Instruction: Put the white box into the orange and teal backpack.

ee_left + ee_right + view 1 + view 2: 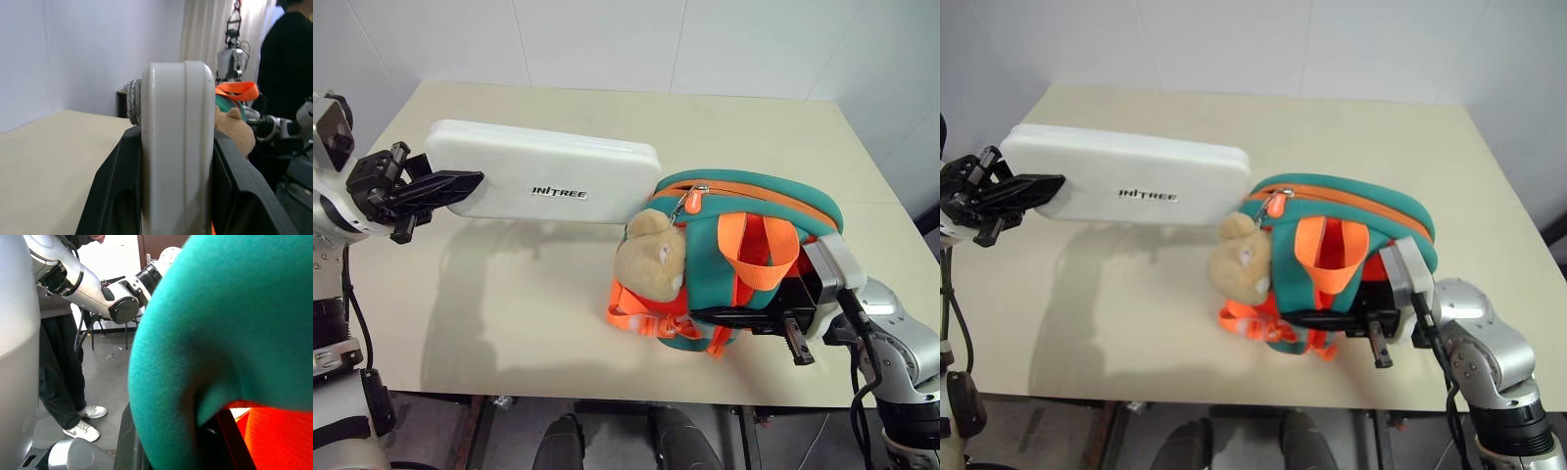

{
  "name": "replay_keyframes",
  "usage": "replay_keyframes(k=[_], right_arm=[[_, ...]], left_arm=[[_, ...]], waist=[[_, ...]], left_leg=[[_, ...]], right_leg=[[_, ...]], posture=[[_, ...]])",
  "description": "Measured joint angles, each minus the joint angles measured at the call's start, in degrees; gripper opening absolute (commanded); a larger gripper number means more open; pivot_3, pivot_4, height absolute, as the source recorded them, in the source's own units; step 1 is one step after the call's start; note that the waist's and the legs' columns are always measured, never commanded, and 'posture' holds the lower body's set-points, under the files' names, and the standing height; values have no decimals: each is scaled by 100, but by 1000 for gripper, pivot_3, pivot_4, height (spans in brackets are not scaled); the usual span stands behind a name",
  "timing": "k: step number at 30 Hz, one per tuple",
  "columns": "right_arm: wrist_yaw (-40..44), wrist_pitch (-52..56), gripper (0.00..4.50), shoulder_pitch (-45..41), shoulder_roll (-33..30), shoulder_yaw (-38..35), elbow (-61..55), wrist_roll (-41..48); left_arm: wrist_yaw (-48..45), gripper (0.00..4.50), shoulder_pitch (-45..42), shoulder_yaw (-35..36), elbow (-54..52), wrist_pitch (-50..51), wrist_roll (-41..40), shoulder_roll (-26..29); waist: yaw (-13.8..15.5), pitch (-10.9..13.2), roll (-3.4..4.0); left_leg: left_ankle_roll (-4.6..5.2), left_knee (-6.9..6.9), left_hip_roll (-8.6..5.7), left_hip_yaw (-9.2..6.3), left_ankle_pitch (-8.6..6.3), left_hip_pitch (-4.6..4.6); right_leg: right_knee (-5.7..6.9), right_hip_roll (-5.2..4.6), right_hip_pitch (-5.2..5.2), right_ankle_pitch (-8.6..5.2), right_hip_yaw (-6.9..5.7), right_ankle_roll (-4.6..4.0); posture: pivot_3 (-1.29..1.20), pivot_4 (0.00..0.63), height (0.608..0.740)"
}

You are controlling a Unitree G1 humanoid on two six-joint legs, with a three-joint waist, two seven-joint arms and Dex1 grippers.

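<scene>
While the white box with dark "UNITREE" lettering hangs level above the desk, its far end sits right at the orange and teal backpack, by the tan plush toy. The left gripper has its jaws clamped on the box's near end. The right gripper has its jaws nearly shut, pinching the backpack's teal edge.

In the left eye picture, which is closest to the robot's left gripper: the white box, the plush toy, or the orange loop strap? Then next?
From the left gripper:
1. White box, clamped in it.
2. Plush toy, on the backpack's near side.
3. Orange loop strap, farther right.
</scene>
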Motion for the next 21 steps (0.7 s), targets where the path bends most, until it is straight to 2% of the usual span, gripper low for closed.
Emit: replay_keyframes(k=[15,21], right_arm=[[30,-4,0,-153,95,16,107,-161],[17,-5,0,-179,162,25,120,-240]], left_arm=[[-368,1320,-574,-1176,-133,-1070,884,37],[-198,1319,-915,-1565,-131,-1052,1083,-455]], waist=[[-3,0,0],[4,0,0]], left_leg=[[1,28,0,0,-1,3],[2,37,0,-1,-1,1]], right_leg=[[22,4,5,0,4,2],[26,5,7,1,4,6]], posture=[[0,150,740],[0,150,740]])
